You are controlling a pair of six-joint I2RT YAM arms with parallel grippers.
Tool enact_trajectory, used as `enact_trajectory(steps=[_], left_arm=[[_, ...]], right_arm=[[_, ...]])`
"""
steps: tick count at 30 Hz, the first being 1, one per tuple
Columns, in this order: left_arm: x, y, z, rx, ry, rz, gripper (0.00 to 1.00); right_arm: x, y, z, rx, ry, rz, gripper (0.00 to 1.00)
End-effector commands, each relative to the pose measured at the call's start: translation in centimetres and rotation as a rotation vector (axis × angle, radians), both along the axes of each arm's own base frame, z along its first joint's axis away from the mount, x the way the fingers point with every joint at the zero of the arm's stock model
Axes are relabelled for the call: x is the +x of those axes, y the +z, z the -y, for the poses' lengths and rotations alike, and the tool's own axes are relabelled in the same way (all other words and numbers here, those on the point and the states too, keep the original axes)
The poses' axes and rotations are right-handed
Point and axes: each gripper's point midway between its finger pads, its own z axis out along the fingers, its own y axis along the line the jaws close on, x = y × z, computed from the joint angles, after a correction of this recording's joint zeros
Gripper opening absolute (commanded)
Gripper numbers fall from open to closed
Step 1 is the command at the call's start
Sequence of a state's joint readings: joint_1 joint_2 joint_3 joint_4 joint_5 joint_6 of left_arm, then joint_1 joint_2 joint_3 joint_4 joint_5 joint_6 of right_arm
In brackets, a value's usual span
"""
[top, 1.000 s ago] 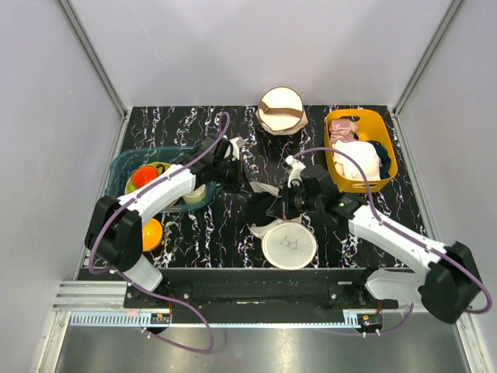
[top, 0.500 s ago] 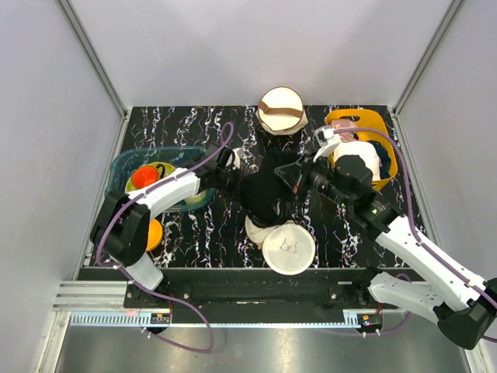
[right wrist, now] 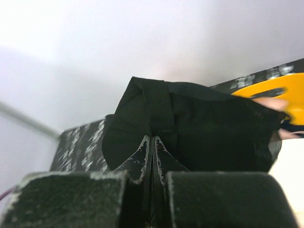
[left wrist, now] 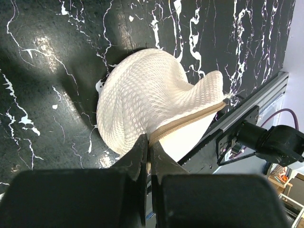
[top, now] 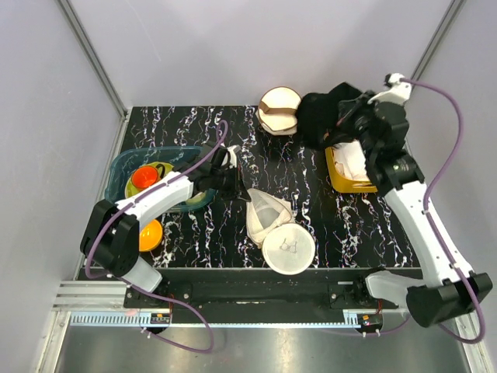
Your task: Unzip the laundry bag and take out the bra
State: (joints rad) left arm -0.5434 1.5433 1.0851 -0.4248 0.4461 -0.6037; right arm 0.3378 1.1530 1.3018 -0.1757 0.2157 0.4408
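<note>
The laundry bag (top: 289, 247), round white mesh with a small black bra drawing, lies open at the front middle, one half (top: 268, 211) pulled up. My left gripper (top: 239, 185) is shut on the bag's tan zipper edge; the left wrist view shows the gripper (left wrist: 150, 145) pinching the bag (left wrist: 142, 95). My right gripper (top: 351, 118) is raised at the back right, shut on a black garment (top: 322, 116) hanging beside the yellow basket; the right wrist view shows the gripper (right wrist: 152, 142) and the garment (right wrist: 209, 128). I see no cream-white bra for certain.
A cream round bag with a brown band (top: 281, 110) stands at the back middle. The yellow basket (top: 335, 163) at the back right holds a white cloth (top: 356, 165). A teal tray (top: 123, 165) with coloured bowls sits at the left, an orange bowl (top: 152, 233) in front of it.
My right gripper has lifted the black garment out of the bag up and back to the right, over the basket. The left gripper has pulled the bag's half up and kept hold.
</note>
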Motion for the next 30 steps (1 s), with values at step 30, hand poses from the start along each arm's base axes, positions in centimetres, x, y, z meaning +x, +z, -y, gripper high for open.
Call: enact_trajectory(steps=[30], left_arm=[[-1.8,1.9,0.1,-0.079,-0.027,0.049,0.0]], right_arm=[[19.5,-29.9,15.3,0.01,-0.281,-0.732,0.0]])
